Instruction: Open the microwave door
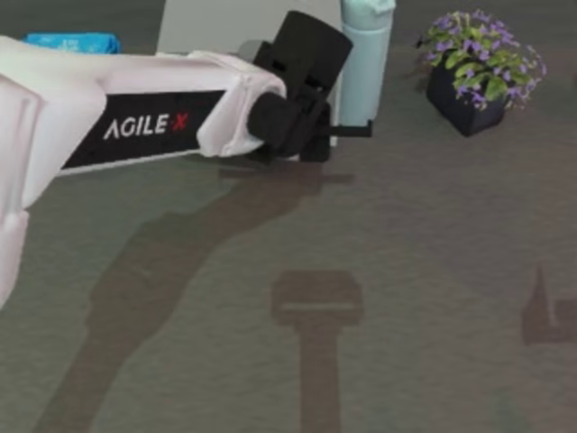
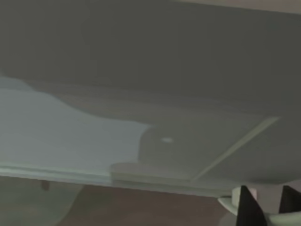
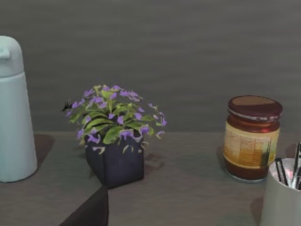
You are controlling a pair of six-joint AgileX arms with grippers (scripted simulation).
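The microwave (image 1: 212, 27) sits at the table's (image 1: 433, 271) far edge, left of centre, beside a pale blue bottle (image 1: 365, 59). My left tool (image 1: 338, 133) is at its front (whether clenched or released, I cannot tell). A flower pot (image 1: 464, 99) stands further right.

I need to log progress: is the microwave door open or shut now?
Cannot tell. From above, the left arm and its gripper cover the microwave front; the left wrist view shows a close grey surface with a clear straight edge, but not whether the door is open.
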